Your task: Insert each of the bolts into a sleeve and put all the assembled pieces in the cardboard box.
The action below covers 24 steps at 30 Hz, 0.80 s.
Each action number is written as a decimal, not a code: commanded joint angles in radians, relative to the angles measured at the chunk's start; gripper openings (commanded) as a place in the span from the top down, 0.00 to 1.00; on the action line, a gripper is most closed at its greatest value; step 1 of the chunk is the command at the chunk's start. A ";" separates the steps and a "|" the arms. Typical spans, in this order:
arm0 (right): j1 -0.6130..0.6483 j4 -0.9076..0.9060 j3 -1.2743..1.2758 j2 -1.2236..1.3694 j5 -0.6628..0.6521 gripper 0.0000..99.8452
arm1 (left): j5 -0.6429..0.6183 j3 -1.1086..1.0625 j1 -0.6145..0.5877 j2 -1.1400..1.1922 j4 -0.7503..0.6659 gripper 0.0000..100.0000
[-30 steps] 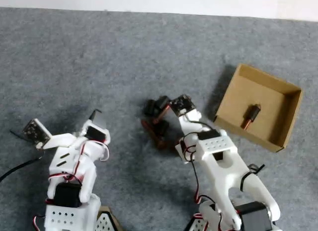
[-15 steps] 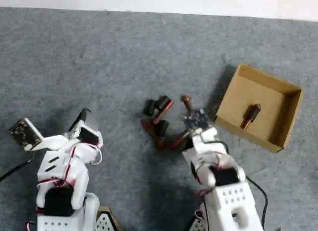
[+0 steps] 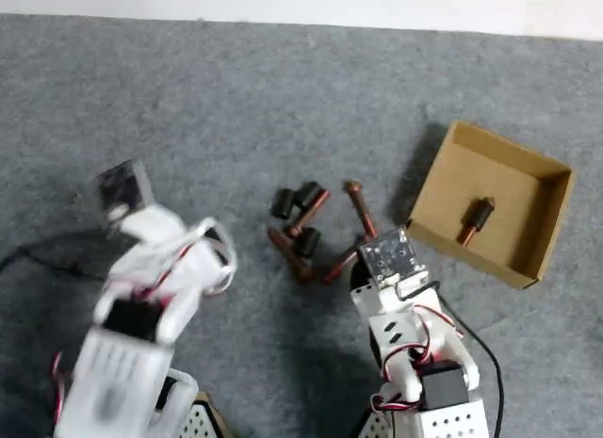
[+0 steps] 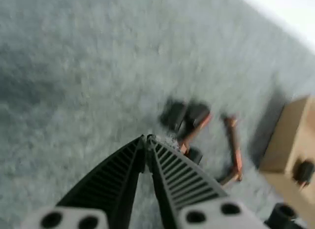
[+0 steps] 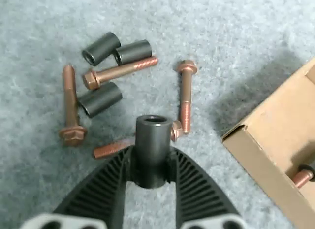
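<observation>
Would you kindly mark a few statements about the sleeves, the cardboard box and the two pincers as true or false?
1. The right pincer grips a black cylindrical sleeve. True.
2. The brown cardboard box is empty. False: one bolt-in-sleeve piece lies inside it.
3. The left pincer is wide open. False: it is shut, with nothing between its fingers.
4. Three more black sleeves lie loose on the grey carpet. True.
</observation>
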<state>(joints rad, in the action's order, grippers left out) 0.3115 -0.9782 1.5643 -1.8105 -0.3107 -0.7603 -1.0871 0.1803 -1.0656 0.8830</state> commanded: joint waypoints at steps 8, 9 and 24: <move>-0.018 0.116 0.070 -0.028 0.002 1.00 | -0.112 0.343 0.166 0.743 -0.029 0.97; -0.018 0.117 0.070 -0.028 0.000 1.00 | -0.112 0.349 0.182 0.776 -0.029 0.97; -0.015 0.156 0.101 -0.028 -0.002 1.00 | -0.160 0.460 0.265 0.955 -0.034 0.85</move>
<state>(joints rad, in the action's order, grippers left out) 0.3023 -0.8769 1.6609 -1.8243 -0.3107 -0.8738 -0.6943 0.4227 -0.1082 0.8615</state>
